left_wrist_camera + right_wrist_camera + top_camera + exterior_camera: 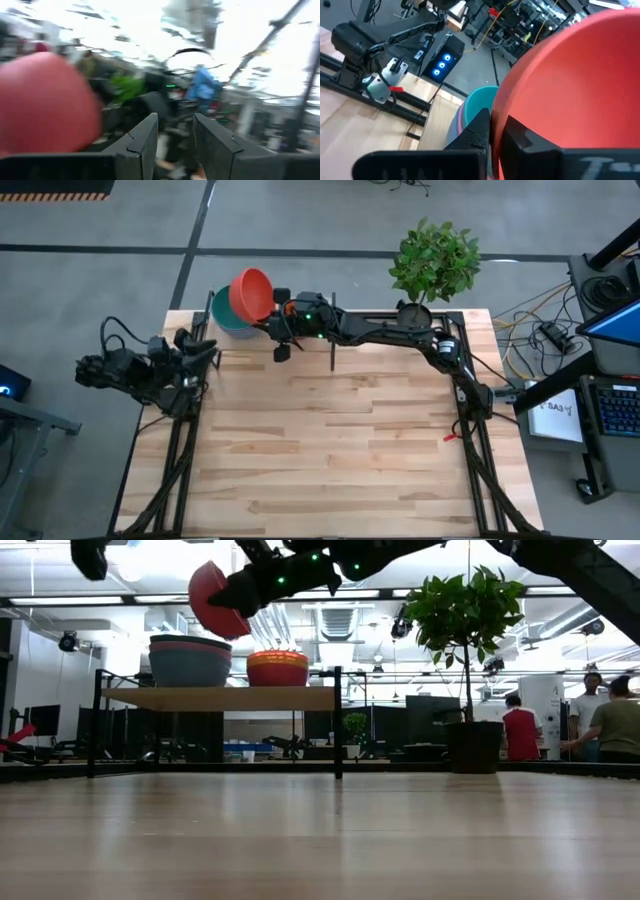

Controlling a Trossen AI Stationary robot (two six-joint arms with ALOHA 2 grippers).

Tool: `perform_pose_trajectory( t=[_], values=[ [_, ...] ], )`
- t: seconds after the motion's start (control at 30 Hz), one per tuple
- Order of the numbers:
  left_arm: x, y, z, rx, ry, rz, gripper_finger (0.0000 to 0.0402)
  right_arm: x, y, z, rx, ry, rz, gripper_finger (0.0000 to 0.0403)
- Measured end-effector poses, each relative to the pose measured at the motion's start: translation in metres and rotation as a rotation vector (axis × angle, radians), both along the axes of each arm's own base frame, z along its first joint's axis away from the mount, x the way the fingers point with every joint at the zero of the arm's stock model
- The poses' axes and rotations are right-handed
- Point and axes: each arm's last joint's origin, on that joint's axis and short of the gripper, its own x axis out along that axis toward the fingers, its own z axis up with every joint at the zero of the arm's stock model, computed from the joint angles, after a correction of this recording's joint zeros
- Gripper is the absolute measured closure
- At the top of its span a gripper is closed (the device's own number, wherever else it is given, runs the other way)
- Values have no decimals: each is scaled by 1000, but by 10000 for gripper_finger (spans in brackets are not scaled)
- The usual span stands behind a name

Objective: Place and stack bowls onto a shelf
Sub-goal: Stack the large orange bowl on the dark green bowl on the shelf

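My right gripper reaches along the table's far edge and is shut on a red bowl, held tilted above the shelf. In the low view the red bowl hangs over the stack of larger bowls, whose top bowl is teal. A stack of smaller bowls, orange on the outside, rests on the shelf board beside it. My left gripper waits open and empty at the table's left edge; its fingers show a gap. My right gripper pinches the red bowl's rim, one finger on one face of the wall and the other finger on the opposite face. The fingers come level from the table's right side. The bowl is lifted clear and tilted steeply above the teal bowl.
A potted green plant stands at the table's far right edge, its black pot right of the shelf. Black frame rails run along the table's left and right edges. People stand in the room beyond the table.
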Motion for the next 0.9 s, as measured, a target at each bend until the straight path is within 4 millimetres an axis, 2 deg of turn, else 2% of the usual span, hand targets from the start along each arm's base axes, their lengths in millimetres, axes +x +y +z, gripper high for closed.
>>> perform_pose_trajectory(
  t=[0.13, 0.37, 0.5, 0.67, 0.9],
  values=[
    [0, -3, 1, 39, -22, -101, 292, 0, 0, 0, -4, 0, 0, 368],
    [0, -3, 1, 40, -22, -102, 292, 0, -2, 2, 7, -33, -7, 314],
    [1, -3, 0, 45, -17, -100, 293, -1, -2, 2, 1, -32, -8, 296],
    [0, -3, 0, 54, -16, -97, 293, 0, -2, 3, 6, -41, -9, 289],
    [-1, -3, -1, 65, -8, -93, 293, 0, -2, 3, 44, -46, -10, 301]
  ],
)
